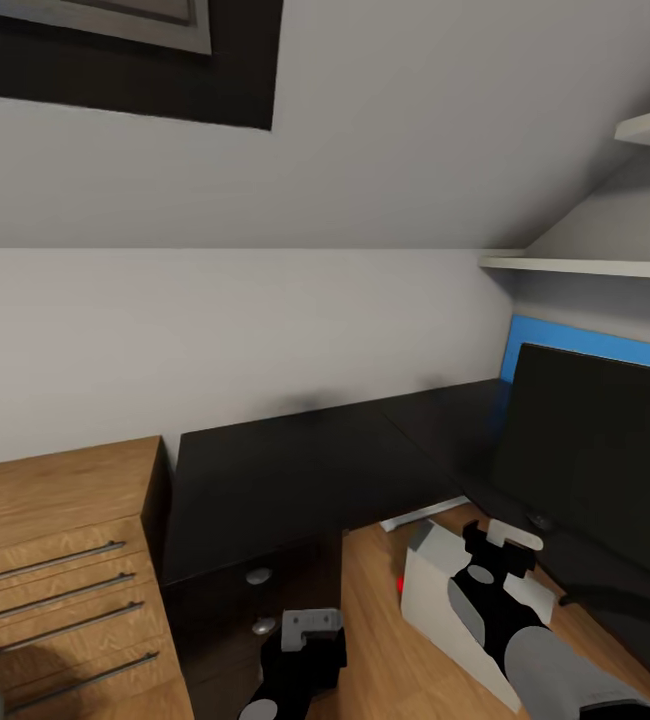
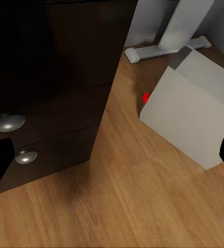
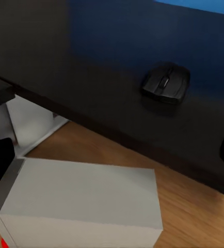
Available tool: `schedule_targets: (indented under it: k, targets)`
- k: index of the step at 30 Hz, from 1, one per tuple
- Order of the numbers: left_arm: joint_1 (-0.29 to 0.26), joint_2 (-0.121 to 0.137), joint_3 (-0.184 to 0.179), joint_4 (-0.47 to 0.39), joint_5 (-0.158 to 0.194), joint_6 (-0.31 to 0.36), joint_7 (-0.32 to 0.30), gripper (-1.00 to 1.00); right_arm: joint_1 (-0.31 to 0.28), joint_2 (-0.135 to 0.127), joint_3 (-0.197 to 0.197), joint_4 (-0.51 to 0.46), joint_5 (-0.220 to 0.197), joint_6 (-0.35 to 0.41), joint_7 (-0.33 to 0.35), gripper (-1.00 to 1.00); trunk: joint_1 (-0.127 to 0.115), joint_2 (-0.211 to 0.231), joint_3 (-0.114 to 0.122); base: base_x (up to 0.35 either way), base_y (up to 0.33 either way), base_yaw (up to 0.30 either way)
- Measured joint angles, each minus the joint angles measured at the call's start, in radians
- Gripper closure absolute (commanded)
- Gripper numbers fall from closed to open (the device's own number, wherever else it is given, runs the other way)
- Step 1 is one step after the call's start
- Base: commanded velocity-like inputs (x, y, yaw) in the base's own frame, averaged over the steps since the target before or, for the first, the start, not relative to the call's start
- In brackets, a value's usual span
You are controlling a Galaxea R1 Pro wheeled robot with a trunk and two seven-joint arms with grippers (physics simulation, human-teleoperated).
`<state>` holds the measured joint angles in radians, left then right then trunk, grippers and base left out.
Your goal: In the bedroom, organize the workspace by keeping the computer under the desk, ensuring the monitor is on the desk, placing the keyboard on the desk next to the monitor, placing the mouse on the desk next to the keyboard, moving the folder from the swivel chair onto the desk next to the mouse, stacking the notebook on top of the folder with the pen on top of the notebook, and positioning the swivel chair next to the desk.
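Note:
The black L-shaped desk (image 1: 295, 460) runs along the sloped wall, and the black monitor (image 1: 595, 450) stands on its right wing. On the wood floor in the desk's inner corner lies the light grey computer (image 1: 440, 590), with a red dot at its lower corner. My right gripper (image 1: 500, 545) hovers open just above the computer (image 3: 81, 201), facing the small dark mouse (image 3: 166, 82) that lies on the desk top (image 3: 91, 57). My left gripper (image 1: 310, 632) is open, low in front of the desk's drawer unit (image 2: 45, 82), with the computer (image 2: 194, 113) off to one side.
A light-wood drawer chest (image 1: 55, 560) stands against the desk's left end. A white desk leg (image 2: 163, 49) rests on the floor behind the computer. A blue wall panel (image 1: 585, 345) and white shelves (image 1: 585, 265) are above the monitor. Bare floor (image 2: 117, 201) lies between drawer unit and computer.

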<state>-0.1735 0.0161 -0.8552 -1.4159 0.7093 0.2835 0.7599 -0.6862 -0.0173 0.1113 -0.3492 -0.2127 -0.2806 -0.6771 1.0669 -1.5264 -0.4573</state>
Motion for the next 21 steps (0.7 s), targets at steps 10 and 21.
schedule_targets:
  k: [10, 21]
  targets:
    - [0.000, -0.001, -0.018, 0.000, 0.000, 0.000, 0.000, -1.00, -0.010, -0.005, -0.001, 0.005, -0.002, 0.003, 0.000, -1.00, 0.000, 0.000, 0.000, 0.055, -0.014, 0.000]
    - [0.000, -0.003, -0.022, 0.000, 0.000, 0.000, 0.000, -1.00, -0.018, -0.016, -0.003, 0.007, -0.004, 0.016, 0.000, -1.00, 0.000, 0.000, 0.000, 0.066, -0.057, 0.000]
